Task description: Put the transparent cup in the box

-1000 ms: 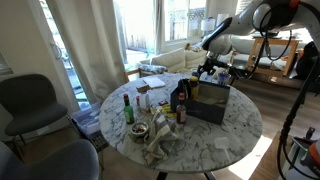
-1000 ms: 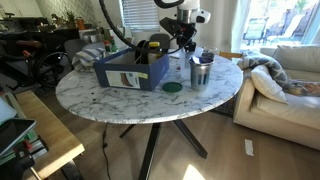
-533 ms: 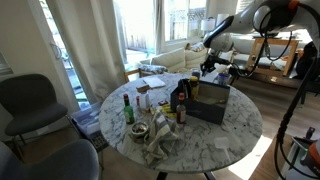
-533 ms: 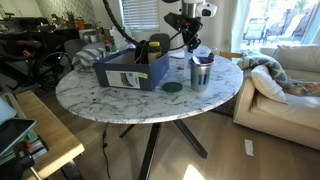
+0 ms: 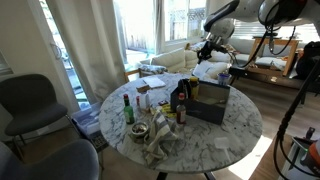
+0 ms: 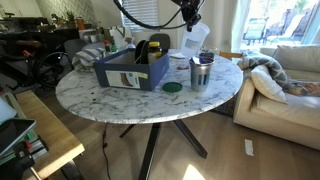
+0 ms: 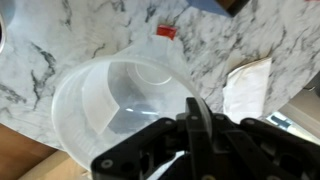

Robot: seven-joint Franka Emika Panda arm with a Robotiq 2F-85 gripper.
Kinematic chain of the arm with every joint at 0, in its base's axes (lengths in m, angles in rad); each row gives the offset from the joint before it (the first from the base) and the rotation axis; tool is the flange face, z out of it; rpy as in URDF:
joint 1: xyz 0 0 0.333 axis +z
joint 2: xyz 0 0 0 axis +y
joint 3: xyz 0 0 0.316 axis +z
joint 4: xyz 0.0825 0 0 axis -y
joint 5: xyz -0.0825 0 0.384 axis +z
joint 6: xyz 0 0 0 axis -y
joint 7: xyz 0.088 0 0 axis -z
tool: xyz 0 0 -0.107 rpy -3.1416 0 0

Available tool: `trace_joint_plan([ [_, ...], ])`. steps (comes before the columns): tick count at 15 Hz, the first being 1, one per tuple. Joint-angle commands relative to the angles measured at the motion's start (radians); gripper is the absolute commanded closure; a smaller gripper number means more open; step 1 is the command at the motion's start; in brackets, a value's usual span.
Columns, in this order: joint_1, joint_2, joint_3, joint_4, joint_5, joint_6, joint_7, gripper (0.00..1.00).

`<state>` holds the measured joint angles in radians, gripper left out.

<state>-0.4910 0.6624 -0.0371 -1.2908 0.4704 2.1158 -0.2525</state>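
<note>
The transparent cup (image 7: 118, 100) hangs in the air above the marble table (image 6: 120, 100), with my gripper (image 7: 190, 112) shut on its rim. In the wrist view its open mouth faces the camera and the rim runs between my two dark fingers. In both exterior views the cup (image 6: 197, 38) (image 5: 206, 52) hangs a little way above the tabletop, under the gripper (image 6: 191, 18). The dark navy-blue box (image 6: 128, 70) (image 5: 211, 104) stands on the table, lower than the cup and to one side of it.
A metal tumbler (image 6: 202, 71) and a green lid (image 6: 172, 88) stand on the table beside the box. Bottles (image 5: 127, 108) and a crumpled cloth (image 5: 160, 140) fill the far part of the table. Chairs (image 5: 30, 105) and a sofa (image 6: 285, 80) surround it.
The gripper has closed on the cup's rim and risen, lifting the cup a little way off the table.
</note>
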Motion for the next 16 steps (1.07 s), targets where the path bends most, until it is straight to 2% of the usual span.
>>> trace_joint_plan([
  [1,0.002,-0.147,0.011,-0.006,-0.062,-0.243,-0.071,0.99],
  [4,0.015,-0.27,0.007,0.003,-0.122,-0.485,-0.097,0.99],
  [7,0.042,-0.353,0.003,0.018,-0.21,-0.645,-0.067,0.99],
  [11,0.087,-0.413,0.012,0.031,-0.306,-0.609,-0.042,0.99],
  [12,0.067,-0.394,0.01,0.036,-0.259,-0.63,-0.056,0.96],
  [16,0.088,-0.413,0.011,0.037,-0.284,-0.623,-0.053,0.96],
])
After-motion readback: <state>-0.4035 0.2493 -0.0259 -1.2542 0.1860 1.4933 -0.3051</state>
